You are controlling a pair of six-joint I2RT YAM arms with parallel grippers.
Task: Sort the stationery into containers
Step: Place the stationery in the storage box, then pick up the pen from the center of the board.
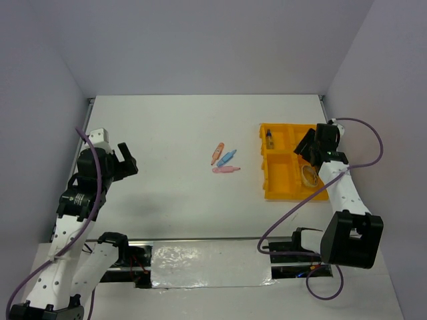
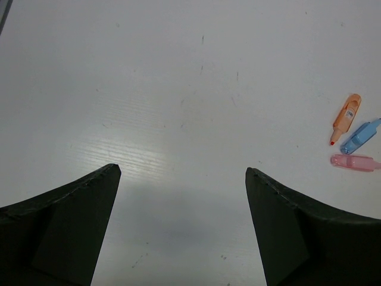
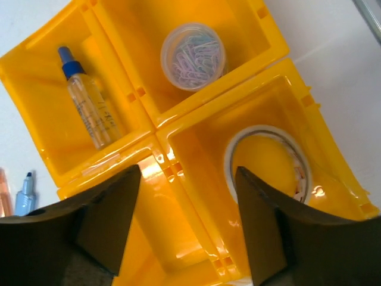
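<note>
Tape ring [image 3: 265, 129]: lies flat in one tray [image 3: 155, 128] compartment, directly below my right end effector [image 3: 187, 173].
Right end effector: fingers apart, nothing between them.
Also binned: bottle [image 3: 89, 107], clip tub [image 3: 192, 56], separate compartments.
Unsorted: orange pen [image 2: 347, 116], blue pen [image 2: 359, 137], pink pen [image 2: 351, 162] bunched on the worktop [image 1: 173, 133], well apart from the tray.
Left end effector [image 2: 183, 168]: spread wide, empty.
Risk: rising askew, a finger could snag the ring or tray wall; bunched pens may scatter under one grasp.
</note>
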